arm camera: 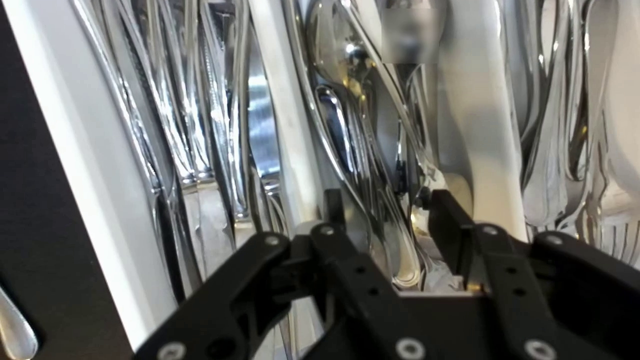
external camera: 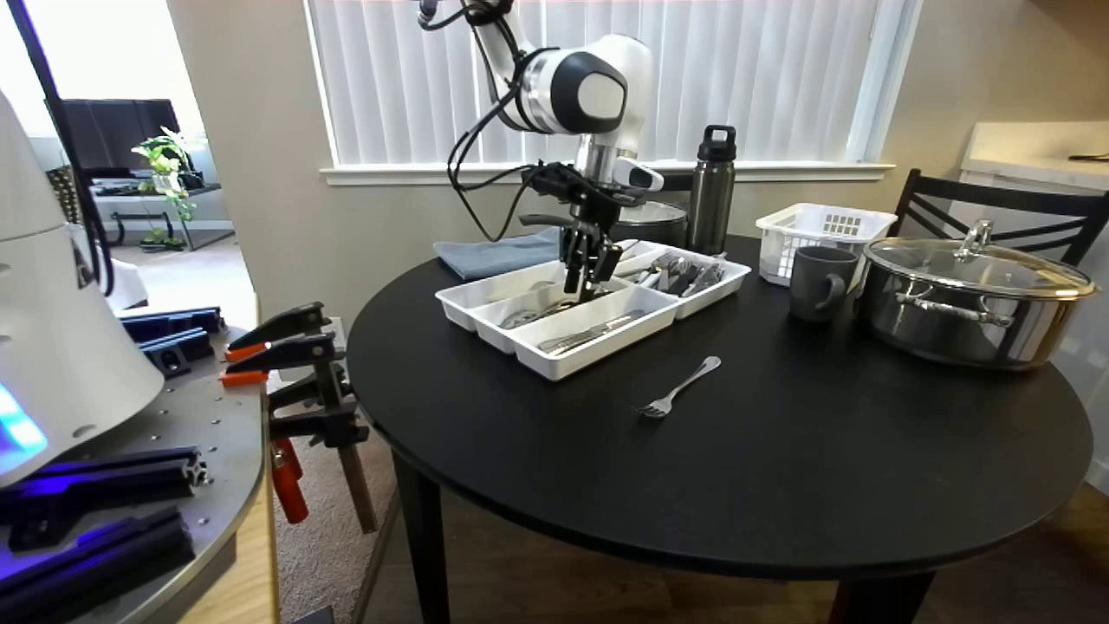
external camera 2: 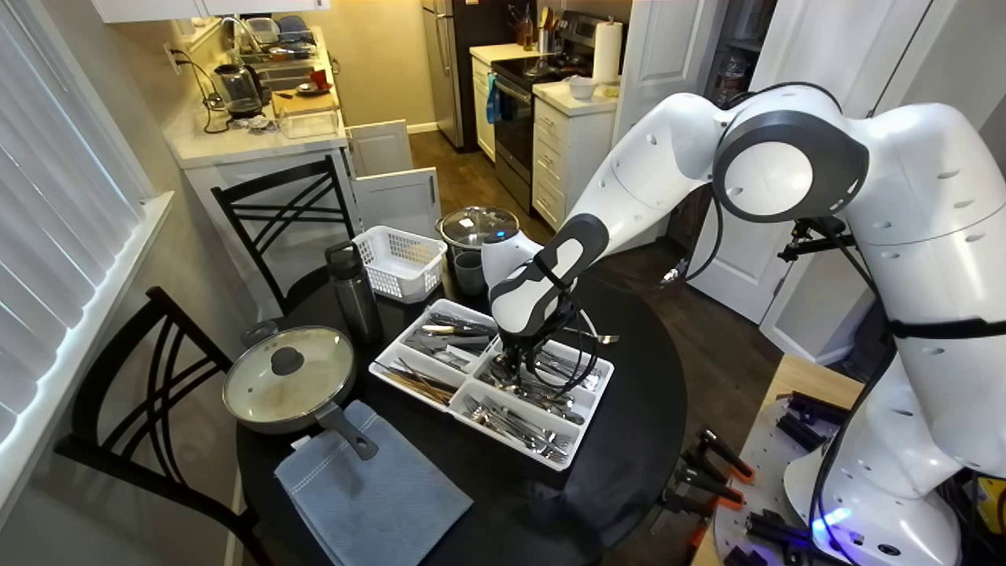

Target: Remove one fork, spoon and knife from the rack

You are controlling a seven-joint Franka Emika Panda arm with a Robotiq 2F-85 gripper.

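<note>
The white arm (external camera 2: 629, 196) leans out from its base (external camera: 69, 347) over the dark round table (external camera: 823, 451), elbow bent high, forearm sloping down, cables (external camera 2: 583, 363) looping loosely by the wrist, and the black gripper (arm camera: 387, 207) points downward. Its two fingers stand parted, released, over the middle of three long compartments in the rack (external camera: 615, 345). Beneath the gripper and between its fingers lie the spoons (arm camera: 325, 55), bowls and handles all jumbled; from here I can't make out whether the fingertips touch any of them. Across the divider on one side of the gripper lie the knives (arm camera: 212, 215); across the opposite divider, the forks (arm camera: 620, 210). A lone fork (external camera: 686, 385) rests on the tabletop, out past the knives' side, well apart from the gripper. Past the forks' side lies a folded blue cloth (external camera 2: 369, 487), while a gray mug (external camera: 813, 282) and a lidded pot (external camera: 962, 321) stand well away from the gripper.
</note>
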